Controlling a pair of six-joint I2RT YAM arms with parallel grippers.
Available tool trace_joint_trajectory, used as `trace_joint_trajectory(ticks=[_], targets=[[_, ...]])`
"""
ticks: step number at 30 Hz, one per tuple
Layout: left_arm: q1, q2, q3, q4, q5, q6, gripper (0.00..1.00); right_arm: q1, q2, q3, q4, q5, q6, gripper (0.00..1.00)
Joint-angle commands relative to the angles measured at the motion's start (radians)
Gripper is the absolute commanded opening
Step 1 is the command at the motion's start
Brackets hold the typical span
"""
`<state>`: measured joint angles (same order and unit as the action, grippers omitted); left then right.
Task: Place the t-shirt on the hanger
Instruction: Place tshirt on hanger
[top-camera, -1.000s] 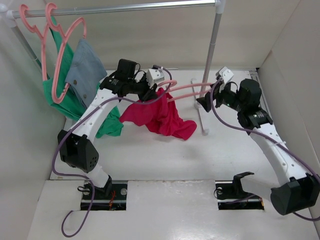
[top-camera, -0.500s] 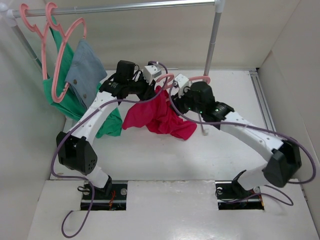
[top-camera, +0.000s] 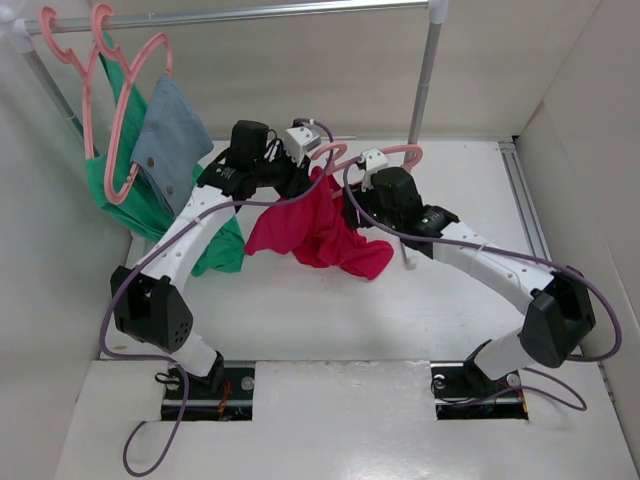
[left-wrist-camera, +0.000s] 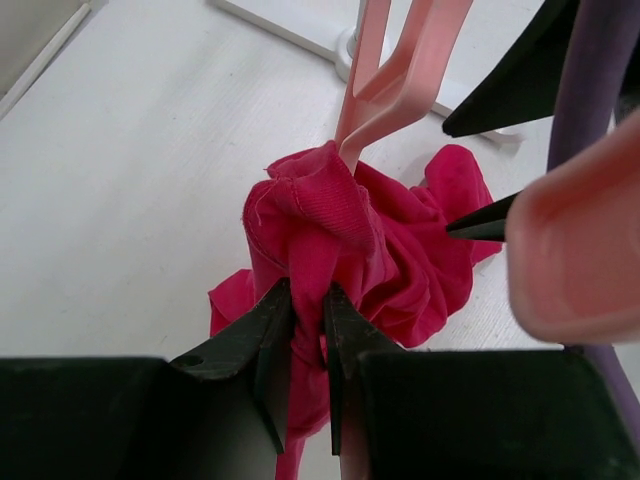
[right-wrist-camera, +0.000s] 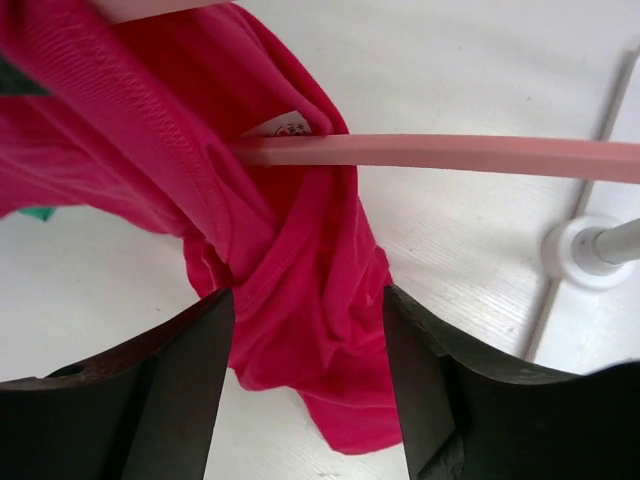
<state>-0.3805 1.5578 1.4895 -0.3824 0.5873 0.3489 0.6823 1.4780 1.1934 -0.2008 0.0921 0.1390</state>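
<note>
Swung in from 3 o'clock, where it stood by the rack post a second ago, the right arm now reaches to the middle of the white table (top-camera: 300, 320), while the left arm has barely shifted.

From its base at 5 o'clock, the right arm bends out wide and comes back in, so the right gripper (right-wrist-camera: 307, 292) sits over the crimson-pink cloth t-shirt (top-camera: 310, 235). Its black jaws are spread apart, one on each side of a hanging fold; whether they touch the cloth I cannot tell.

The left arm rises from 7 o'clock to the shirt's upper edge. There the left gripper (left-wrist-camera: 307, 300) is clenched on a bunched ridge of the fabric and holds it off the table, while the lower folds trail down to the tabletop.

The thin salmon-pink plastic hanger (right-wrist-camera: 450, 155) has one arm pushed into the neck opening, just beside the small white label (right-wrist-camera: 285, 125). Its hook curves up at the shirt's 12 o'clock.

At the shirt's 9 o'clock lies a green garment (top-camera: 222, 250). The rack's round white foot (right-wrist-camera: 585, 250) stands near the shirt, and its metal post (top-camera: 428, 80) rises at 1 o'clock to a silver rail (top-camera: 250, 13).

At 10 o'clock, two like pink hangers (top-camera: 88, 110) hang from the rail with more green cloth and a grey-blue denim garment (top-camera: 170, 135).
</note>
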Motion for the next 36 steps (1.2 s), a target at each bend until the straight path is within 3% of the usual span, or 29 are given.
trace_joint_trajectory(ticks=[1,5,14,17,21,23,24,29,31,36], targets=[[0.003,-0.065,-0.012,0.094,-0.04,-0.037,0.0,0.017,0.042,0.008,0.066,0.028,0.129,0.66],[0.003,-0.074,-0.034,0.106,-0.04,-0.047,0.0,0.037,0.139,0.038,0.087,-0.025,0.159,0.65],[0.003,-0.102,-0.072,0.135,-0.06,-0.047,0.0,0.059,0.186,0.028,0.087,-0.025,0.249,0.65],[-0.006,-0.12,-0.083,0.135,-0.06,-0.047,0.0,0.068,0.196,-0.009,0.1,-0.015,0.298,0.59],[-0.006,-0.156,-0.103,0.145,-0.069,-0.047,0.0,0.068,0.228,-0.029,0.112,-0.074,0.332,0.41],[-0.006,-0.169,-0.112,0.145,-0.069,-0.047,0.0,0.068,0.24,-0.056,0.112,-0.074,0.37,0.1],[-0.006,-0.17,-0.112,0.145,-0.078,-0.047,0.0,0.068,0.223,-0.072,0.112,-0.063,0.385,0.0],[-0.006,-0.199,-0.121,0.085,-0.098,-0.008,0.0,0.014,0.079,-0.207,0.112,0.004,0.433,0.0],[-0.006,-0.199,-0.121,0.056,-0.081,0.053,0.0,-0.024,-0.046,-0.306,0.112,0.038,0.448,0.0],[0.003,-0.222,-0.141,-0.154,0.003,0.356,0.0,-0.231,-0.381,-0.488,-0.011,0.095,0.438,0.0]])
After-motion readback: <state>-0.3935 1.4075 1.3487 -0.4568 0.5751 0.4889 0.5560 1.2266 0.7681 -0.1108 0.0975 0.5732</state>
